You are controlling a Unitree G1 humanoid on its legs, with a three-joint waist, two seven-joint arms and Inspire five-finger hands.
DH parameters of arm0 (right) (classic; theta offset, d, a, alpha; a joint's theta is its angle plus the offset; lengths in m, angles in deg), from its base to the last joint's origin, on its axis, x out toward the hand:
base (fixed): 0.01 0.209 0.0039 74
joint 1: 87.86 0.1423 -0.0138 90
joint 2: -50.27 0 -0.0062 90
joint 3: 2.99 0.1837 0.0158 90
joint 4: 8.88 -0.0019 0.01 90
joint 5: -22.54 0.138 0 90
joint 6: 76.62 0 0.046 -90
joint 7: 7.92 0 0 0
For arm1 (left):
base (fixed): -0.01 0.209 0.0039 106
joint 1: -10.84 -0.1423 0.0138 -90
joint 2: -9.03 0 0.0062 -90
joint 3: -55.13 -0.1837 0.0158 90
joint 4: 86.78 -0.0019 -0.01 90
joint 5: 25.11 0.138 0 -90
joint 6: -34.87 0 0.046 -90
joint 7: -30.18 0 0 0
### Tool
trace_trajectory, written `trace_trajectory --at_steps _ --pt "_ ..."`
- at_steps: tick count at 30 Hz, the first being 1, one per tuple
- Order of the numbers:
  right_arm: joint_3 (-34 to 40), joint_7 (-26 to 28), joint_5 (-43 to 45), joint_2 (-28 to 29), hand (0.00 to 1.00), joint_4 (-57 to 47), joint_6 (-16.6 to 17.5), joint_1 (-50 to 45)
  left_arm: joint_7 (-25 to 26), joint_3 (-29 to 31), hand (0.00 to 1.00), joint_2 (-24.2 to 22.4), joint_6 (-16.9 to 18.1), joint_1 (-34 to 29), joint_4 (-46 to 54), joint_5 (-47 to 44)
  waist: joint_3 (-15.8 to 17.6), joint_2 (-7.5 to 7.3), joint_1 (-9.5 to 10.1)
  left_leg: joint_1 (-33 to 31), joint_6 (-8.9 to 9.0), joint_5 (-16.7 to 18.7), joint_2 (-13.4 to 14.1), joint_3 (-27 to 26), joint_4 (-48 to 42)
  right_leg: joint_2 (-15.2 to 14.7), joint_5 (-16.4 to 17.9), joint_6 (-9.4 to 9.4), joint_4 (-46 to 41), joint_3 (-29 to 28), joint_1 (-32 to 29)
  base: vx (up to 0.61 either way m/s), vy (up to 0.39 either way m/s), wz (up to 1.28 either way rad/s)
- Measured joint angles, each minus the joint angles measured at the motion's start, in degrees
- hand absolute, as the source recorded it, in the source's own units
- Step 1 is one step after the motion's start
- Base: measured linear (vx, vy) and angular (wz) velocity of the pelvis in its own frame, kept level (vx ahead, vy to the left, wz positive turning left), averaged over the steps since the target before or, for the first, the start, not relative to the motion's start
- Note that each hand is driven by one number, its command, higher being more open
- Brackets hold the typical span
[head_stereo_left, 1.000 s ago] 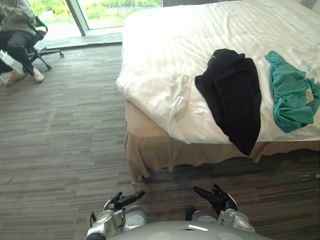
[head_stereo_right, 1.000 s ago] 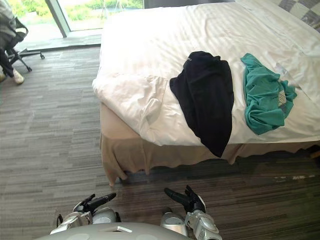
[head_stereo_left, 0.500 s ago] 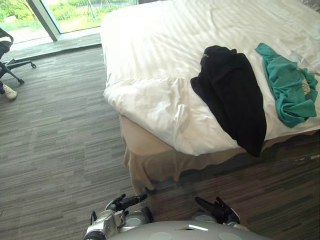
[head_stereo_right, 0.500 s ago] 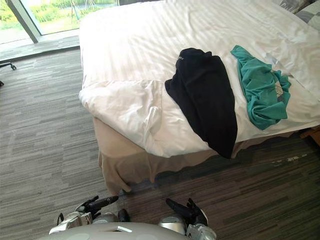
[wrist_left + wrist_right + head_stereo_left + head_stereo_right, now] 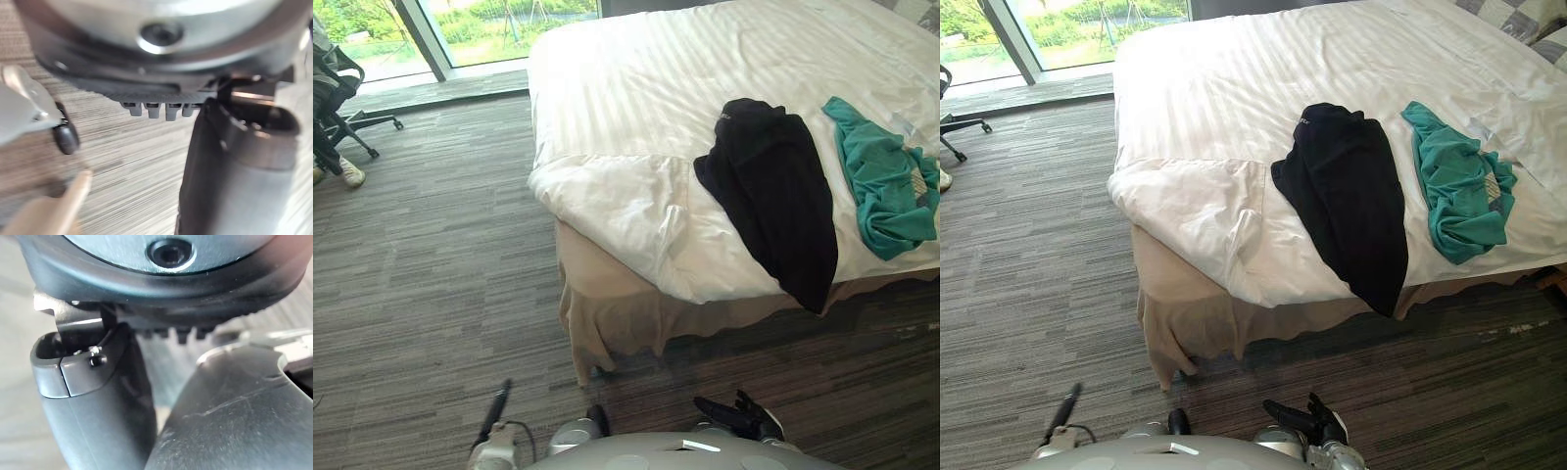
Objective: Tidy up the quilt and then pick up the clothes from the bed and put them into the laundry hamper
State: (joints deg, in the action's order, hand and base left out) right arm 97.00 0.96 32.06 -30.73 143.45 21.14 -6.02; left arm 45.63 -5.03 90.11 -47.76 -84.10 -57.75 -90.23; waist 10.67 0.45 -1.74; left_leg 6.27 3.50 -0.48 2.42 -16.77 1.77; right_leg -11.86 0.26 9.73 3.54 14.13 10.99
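Observation:
The bed's white quilt (image 5: 705,69) lies mostly flat, with a rumpled, folded-over corner (image 5: 617,196) at the near left. A black garment (image 5: 773,196) lies across the quilt and droops over the bed's near edge. To its right lies a crumpled teal garment (image 5: 886,186). Both of my hands hang low over the floor, well short of the bed. One straight dark finger of my left hand (image 5: 496,411) points up. My right hand (image 5: 739,416) has relaxed, spread fingers. Neither hand holds anything.
A beige bed skirt (image 5: 626,313) hangs below the quilt to the grey striped carpet (image 5: 431,274). A person sits on an office chair (image 5: 337,93) at the far left by the window (image 5: 489,20). Pillows (image 5: 1528,15) lie at the bed's far right.
The camera has shifted, so the bed sits a little differently in view. My left hand has turned and sunk until one finger shows. The clothes have not moved.

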Motion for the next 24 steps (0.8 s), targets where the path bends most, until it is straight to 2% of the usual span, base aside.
trace_trajectory --at_steps 3,7,9,12,13,15,17,18,21,22,23,24 --pt "0.0 -0.6 0.1 -0.1 1.0 0.0 0.0 -0.1 1.1 10.1 1.0 3.2 4.2 0.7 1.8 -10.3 -0.4 0.53 -0.08 -0.9 0.42 -0.4 -0.3 1.4 0.8 -0.1 0.1 -0.21 0.9 2.7 0.0 -0.01 -0.003 0.17" --pt "-0.2 -1.0 0.1 -0.3 1.0 -0.1 -0.1 -0.7 0.5 18.4 1.0 5.5 8.9 3.7 5.2 -23.7 -1.2 1.05 0.2 -1.9 0.13 -1.3 -0.8 3.6 1.6 0.0 0.3 -0.47 1.2 5.2 0.2 0.05 -0.019 0.33" --pt "-1.6 -1.8 0.1 -1.1 1.0 -0.3 -0.1 -0.9 1.4 23.6 1.0 7.1 13.0 5.8 6.4 -30.4 -1.7 1.67 0.27 -1.8 0.07 -1.3 -0.8 4.3 1.7 0.0 0.3 -0.4 0.9 6.1 0.8 0.09 -0.029 0.17" --pt "-1.9 -2.4 0.3 -1.3 1.0 -0.4 -0.2 -1.2 5.6 28.0 1.0 10.9 15.4 9.4 7.7 -30.8 -2.0 2.03 0.65 -1.8 0.09 -1.3 -0.8 4.8 1.8 0.1 0.4 -0.63 0.9 6.6 1.2 0.08 -0.027 0.12" --pt "-2.6 -2.9 0.5 -1.5 1.0 -0.5 -0.4 -1.4 8.0 29.7 1.0 14.0 15.5 11.4 7.7 -28.3 -2.0 2.07 1.07 -1.7 0.08 -1.3 -0.8 4.7 1.9 0.1 0.4 -0.66 1.0 6.7 1.2 0.05 -0.022 0.01" --pt "-3.8 -3.3 2.2 -1.7 1.0 -1.5 -1.1 -2.1 10.4 29.4 1.0 20.4 15.0 14.7 7.8 -21.6 -2.1 1.98 1.77 -1.7 0.06 -1.3 -0.7 4.7 1.9 0.1 0.4 -0.69 1.0 6.7 1.2 0.02 -0.012 0.0" --pt "-4.0 -3.4 3.5 -1.6 1.0 -2.4 -1.2 -2.5 11.1 27.6 1.0 26.8 13.9 16.9 10.0 -12.5 -2.2 1.85 1.7 -1.6 -0.04 -1.2 -0.8 4.4 2.0 0.0 0.4 -0.74 0.9 6.4 1.1 0.0 0.0 -0.03" --pt "-4.0 -3.3 4.4 -1.6 1.0 -2.5 -1.2 -2.6 11.0 26.1 1.0 28.6 13.3 17.4 10.7 -9.5 -2.3 1.64 1.69 -1.5 -0.05 -1.2 -0.8 4.3 2.0 -0.1 0.4 -0.75 1.0 6.4 1.1 -0.03 0.014 -0.06" --pt "-3.7 -3.3 5.5 -1.1 1.0 -2.5 -1.1 -3.4 9.8 15.7 1.0 36.9 9.6 22.4 14.4 9.9 -2.7 1.61 1.94 -1.5 -0.03 -1.2 -0.9 3.7 2.0 -0.2 0.2 -0.93 1.0 5.9 0.9 -0.05 0.012 -0.06" --pt "-3.7 -3.2 5.5 -1.0 1.0 -2.5 -1.1 -3.6 9.4 13.8 1.0 37.6 9.0 23.6 15.0 13.7 -2.9 1.62 1.93 -1.5 -0.03 -1.2 -0.9 3.6 2.0 -0.2 0.1 -0.94 1.0 5.9 0.8 -0.07 0.01 -0.1" --pt "-3.2 -3.0 5.6 -1.0 1.0 -2.5 -1.1 -4.0 8.3 8.8 1.0 38.4 7.3 26.6 17.0 21.4 -3.3 1.88 1.91 -1.5 -0.04 -1.2 -0.9 3.4 2.0 -0.2 -0.1 -1.06 1.0 5.6 0.5 -0.05 0.011 -0.11" --pt "-2.8 -2.9 5.8 -0.9 1.0 -2.6 -1.1 -4.0 8.0 6.9 1.0 38.5 6.6 27.7 17.5 23.7 -3.5 2.07 1.91 -1.6 -0.04 -1.2 -0.9 3.3 2.1 -0.2 -0.2 -1.09 1.0 5.4 0.3 -0.06 0.024 -0.18"
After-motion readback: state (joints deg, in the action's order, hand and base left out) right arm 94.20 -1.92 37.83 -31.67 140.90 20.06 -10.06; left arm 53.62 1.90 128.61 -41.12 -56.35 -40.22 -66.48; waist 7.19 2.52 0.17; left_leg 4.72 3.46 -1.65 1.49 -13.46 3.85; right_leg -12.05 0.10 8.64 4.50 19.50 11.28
